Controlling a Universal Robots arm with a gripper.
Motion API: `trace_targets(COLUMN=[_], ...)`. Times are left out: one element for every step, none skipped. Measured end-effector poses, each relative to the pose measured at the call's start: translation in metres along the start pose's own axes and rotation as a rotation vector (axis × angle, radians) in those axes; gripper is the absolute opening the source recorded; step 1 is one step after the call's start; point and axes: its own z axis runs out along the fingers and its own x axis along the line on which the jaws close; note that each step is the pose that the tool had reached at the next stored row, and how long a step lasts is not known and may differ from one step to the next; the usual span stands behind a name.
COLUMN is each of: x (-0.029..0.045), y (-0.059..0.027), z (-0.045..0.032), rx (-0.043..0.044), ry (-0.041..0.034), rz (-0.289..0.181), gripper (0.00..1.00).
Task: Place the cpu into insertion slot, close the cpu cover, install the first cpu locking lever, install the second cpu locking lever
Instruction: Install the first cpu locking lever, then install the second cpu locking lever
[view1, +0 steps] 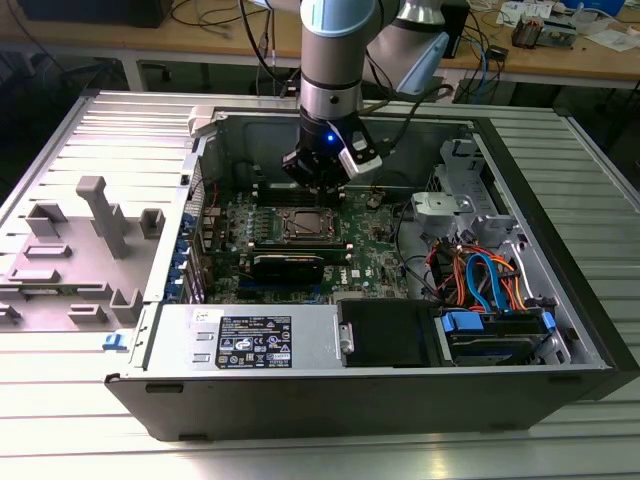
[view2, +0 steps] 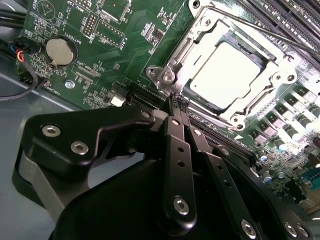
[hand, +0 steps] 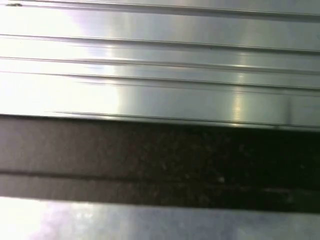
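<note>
End effector (view2: 178, 102) w/ fingers pinched together, holding nothing, sits right at the edge of the insertion slot (view2: 227, 75), cpu (view2: 227, 70) already seated inside w/ the cpu cover (view2: 197, 45) down around it.

The exterior view looks down at an angle, from some distance, on the whole open computer case (view1: 380, 390) and the arm above it. The second wrist view looks from close past the gripper (view2: 179, 100) onto the board, and shares the cpu cover (view2: 227, 70) with the exterior view. The first wrist view faces ribbed metal (hand: 160, 65) from very near.
</note>
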Motion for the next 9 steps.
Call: trace_targets(x=[0.0000, 0.0001, 0.0001, 0.0001, 0.0002, 0.0003, 0.0003, 0.0003, 0.0003], y=[-0.0004, -0.0007, -0.0008, -0.0010, -0.0028, -0.0047, -0.0048, -0.0049, -0.0050], z=[0.0000, 0.0000, 0.0000, 0.0000, -0.0001, -0.0002, -0.0002, -0.0002, -0.0002], rx=[0.0000, 0.0000, 0.0000, 0.0000, 0.0000, 0.0000, 0.0000, 0.0000, 0.0001], ry=[0.0000, -0.0001, 0.0000, -0.0001, -0.0001, 0.0000, -0.0001, 0.0000, 0.0000], rz=[0.000, 0.000, 0.000, 0.000, 0.000, 0.000, 0.000, 0.000, 0.000], gripper=[0.11, 0.11, 0.11, 0.11, 0.11, 0.11, 0.11, 0.11, 0.11])
